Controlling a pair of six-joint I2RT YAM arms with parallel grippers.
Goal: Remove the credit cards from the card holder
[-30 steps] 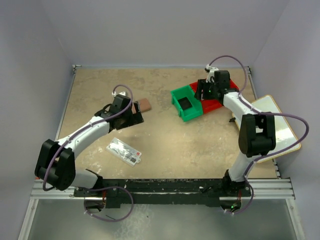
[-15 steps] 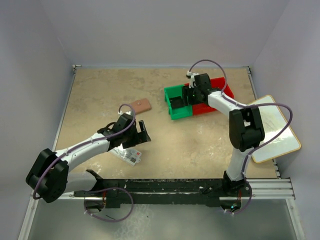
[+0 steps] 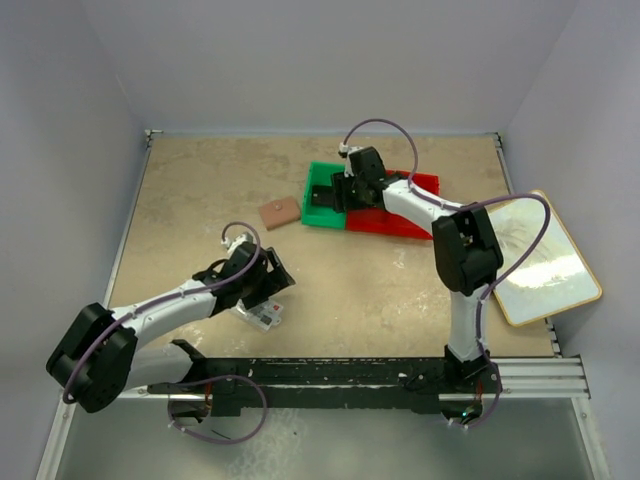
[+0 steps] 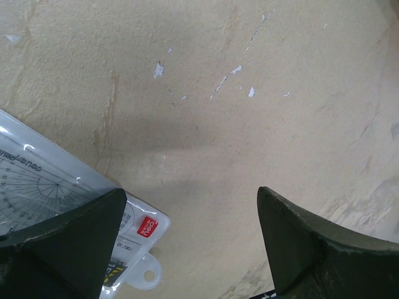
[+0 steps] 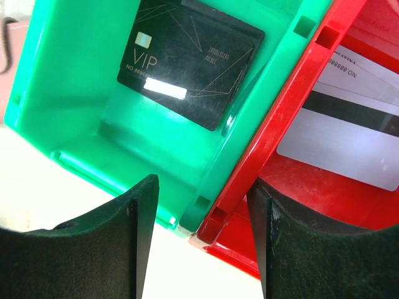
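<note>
**Operator:** Report position of the card holder and state of both grippers.

**Technician:** Card holder [image 3: 279, 212]: flat on the table [image 3: 200, 190], apparently folded shut, just left of the green bin [image 5: 56, 87], touched by neither arm. Left gripper [image 4: 192, 193]: spread wide, empty, low over the table with one finger above the clear packet [image 4: 56, 180], well short of the holder. Right gripper [image 5: 202, 184]: partly spread, astride the meeting walls of the green bin and the red bin [image 5: 324, 212]. Not clamped on those walls, merely around them.

**Operator:** Advise on progress and procedure.

**Technician:** Note a black card [image 5: 187, 68] in the green bin and light cards [image 5: 349, 131] in the red one. Probably well advanced, but no view inside the holder, so treat as unverified. Recommended sequence:
- Clear the right fingers from the bin walls without tipping either bin.
- Steer the left gripper off the packet and toward the holder, approaching from its free left side.
- Pin one flap flat against the table, lift the other, inspect the pockets.
- Pinch any card found by its exposed edge only.
- Draw along the pocket, not upward, to avoid dragging the holder.
- Expect a light, slippery holder on a hard top, so keep downward pressure gentle but steady.
</note>
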